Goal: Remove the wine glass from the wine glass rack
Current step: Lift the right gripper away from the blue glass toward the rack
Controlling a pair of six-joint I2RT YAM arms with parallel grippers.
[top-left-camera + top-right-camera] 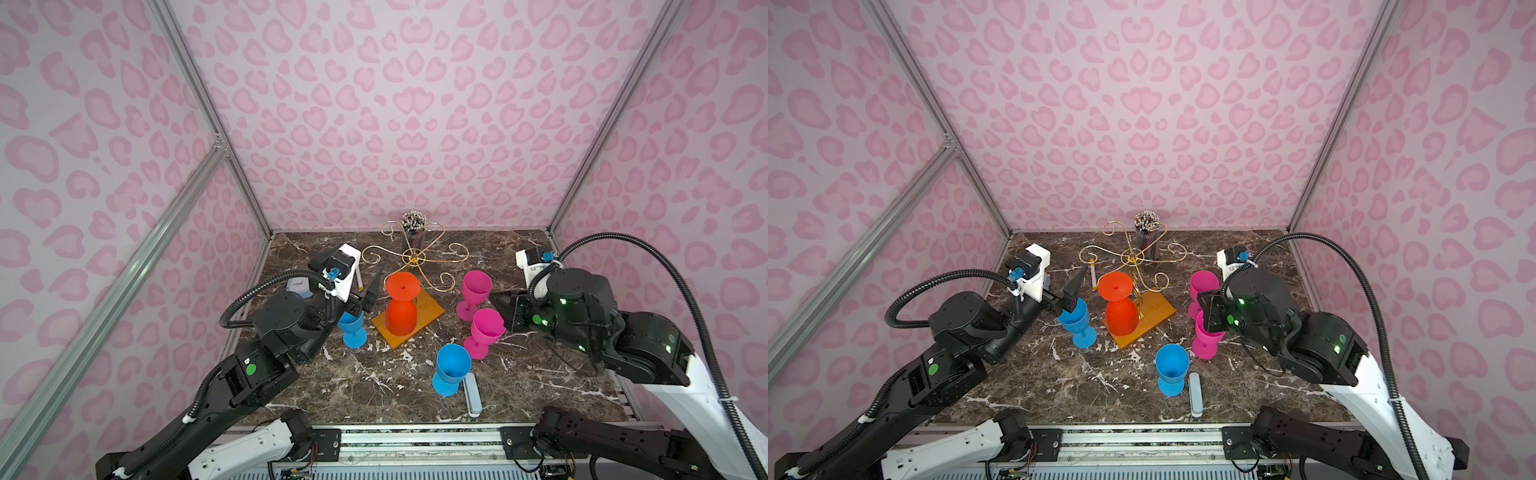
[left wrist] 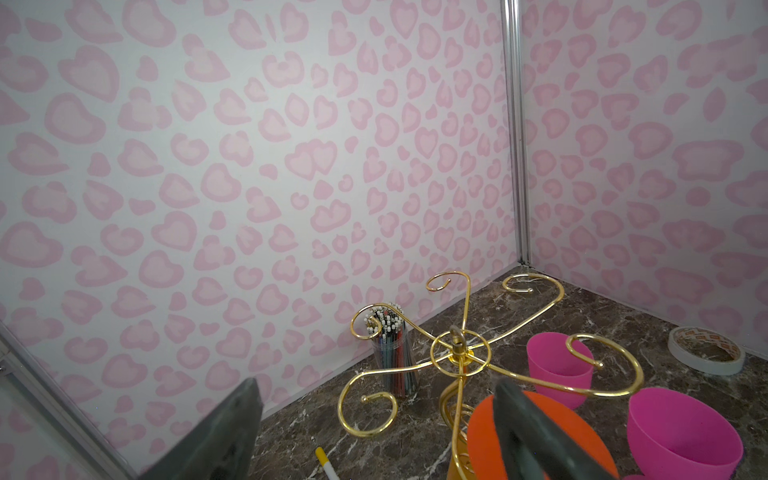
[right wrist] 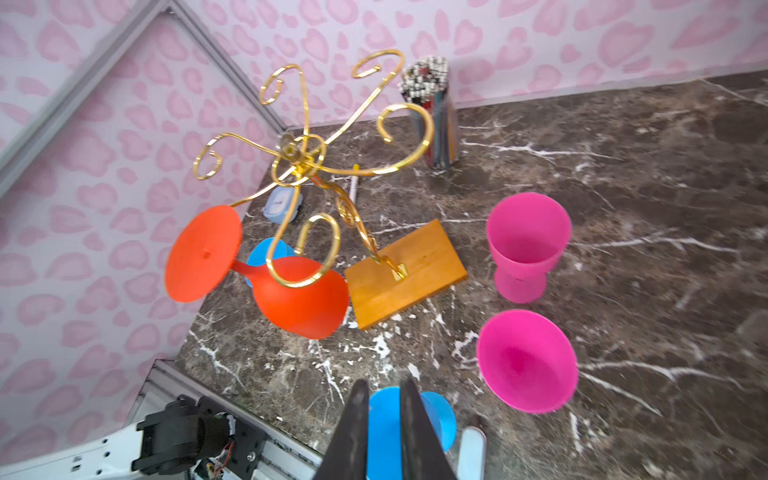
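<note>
An orange-red wine glass [image 1: 401, 318] hangs upside down by its foot [image 3: 203, 253] from a front scroll arm of the gold wire wine glass rack [image 1: 417, 257], above the rack's orange-brown wooden base [image 1: 432, 309]. In both top views my left gripper [image 1: 374, 291] is open just left of the glass, level with its foot. In the left wrist view [image 2: 376, 399] one finger [image 2: 523, 419] crosses in front of the orange foot [image 2: 482, 432]. My right gripper [image 1: 494, 296] hovers right of the two pink glasses, jaws nearly together with nothing between them [image 3: 384, 395].
Two pink glasses [image 1: 476, 291] [image 1: 486, 328] stand upright right of the rack. One blue glass [image 1: 353, 330] stands under my left wrist and another [image 1: 451, 368] in front, beside a pale case [image 1: 473, 392]. A dark cup of sticks [image 1: 413, 224] stands behind the rack, and a tape roll [image 2: 706, 349] lies far right.
</note>
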